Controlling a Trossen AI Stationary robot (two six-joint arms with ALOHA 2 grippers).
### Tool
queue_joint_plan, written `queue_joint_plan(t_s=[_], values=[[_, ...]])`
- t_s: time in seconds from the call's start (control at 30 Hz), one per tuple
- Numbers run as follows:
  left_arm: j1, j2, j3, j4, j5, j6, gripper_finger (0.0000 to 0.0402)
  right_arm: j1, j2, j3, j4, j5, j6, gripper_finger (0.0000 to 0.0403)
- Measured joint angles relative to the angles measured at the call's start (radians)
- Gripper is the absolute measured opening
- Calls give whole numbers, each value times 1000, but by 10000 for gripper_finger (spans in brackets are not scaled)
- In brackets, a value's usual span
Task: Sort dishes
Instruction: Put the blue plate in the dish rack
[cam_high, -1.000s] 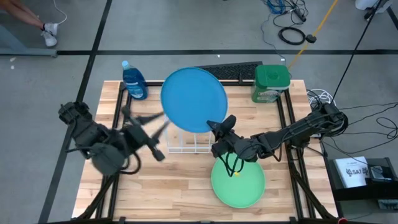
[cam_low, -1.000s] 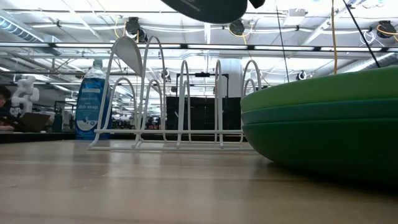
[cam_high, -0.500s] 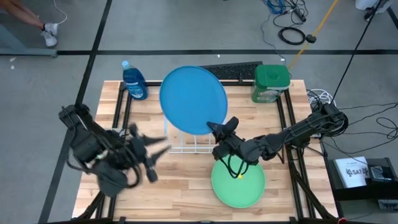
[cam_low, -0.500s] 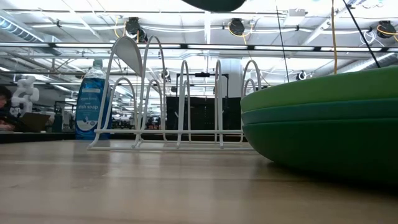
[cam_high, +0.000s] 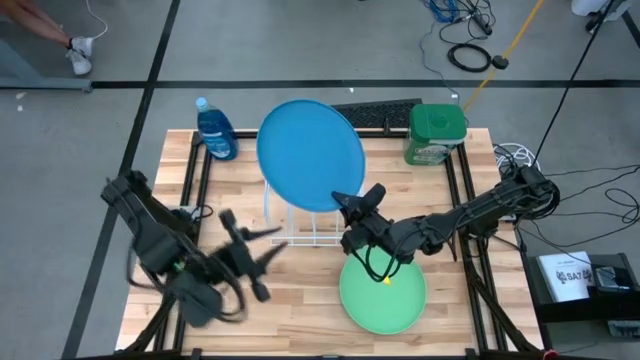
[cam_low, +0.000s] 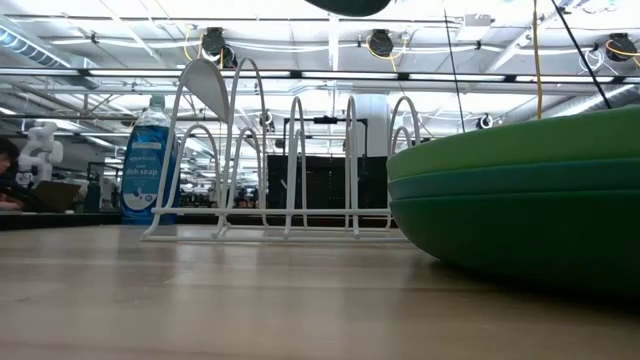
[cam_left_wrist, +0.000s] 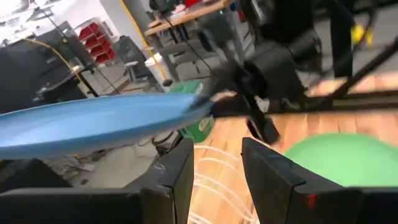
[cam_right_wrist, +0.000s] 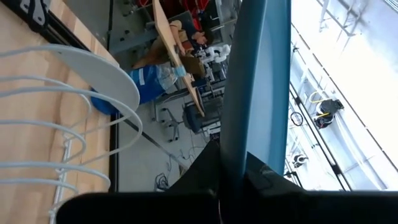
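The blue plate (cam_high: 310, 155) hangs in the air over the white wire rack (cam_high: 300, 228), held by my right gripper (cam_high: 350, 207) at its near-right rim. In the left wrist view the blue plate (cam_left_wrist: 93, 127) shows nearly edge-on. A stack of plates (cam_high: 382, 295) lies flat on the table near the right gripper. Its light green plate (cam_low: 520, 145) is on top, with the teal plate (cam_low: 520, 180) and the dark green plate (cam_low: 520, 235) beneath. My left gripper (cam_high: 255, 255) is open and holds nothing, over the table on the rack's near-left side. My right gripper pinches the blue plate's rim (cam_right_wrist: 239, 146) between its two fingers, one on each face. It comes about level from the table's near-right side. The plate is lifted clear above the rack, its face turned mostly upward.
A blue soap bottle (cam_high: 215, 130) stands at the far left of the table, and a green container (cam_high: 435, 135) at the far right. The rack's white wire loops (cam_low: 290, 170) stand upright. Bare wood lies near the left arm.
My left arm has swung away from the rack toward the table's near edge, its gripper staying open. The right gripper and the blue plate have kept nearly the same place over the rack, rising slightly in the low view.
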Motion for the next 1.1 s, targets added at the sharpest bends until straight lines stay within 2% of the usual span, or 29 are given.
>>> queue_joint_plan(t_s=[0.2, 0.33, 0.5, 0.6, 0.73, 0.8, 0.9, 1.0, 1.1], values=[[-18, -159, -144, 39, 5, 11, 136, 2, 0, 0, 0, 1, 15, 6], [-19, -311, -354, 209, 10, 45, 136, 2, 0, 0, 0, 1, 30, 6], [-19, -538, -684, 562, 13, 133, 136, 8, 0, 0, -1, -12, 29, 6], [-1, -670, -872, 834, 4, 189, 136, 15, 0, 0, -4, -24, 29, 6], [32, -795, -1055, 1213, 12, 288, 136, 15, 0, 0, -17, -25, 11, 6], [43, -836, -1099, 1348, 40, 341, 136, 15, 0, 0, -43, -25, -8, 6], [52, -878, -1094, 1407, 73, 368, 136, 14, 0, 0, -106, -26, -16, 6], [53, -908, -1041, 1360, 57, 368, 136, 15, 1, 0, -156, -26, -16, 6], [51, -913, -949, 1206, 36, 342, 136, 14, 1, 0, -165, -26, -18, 6]])
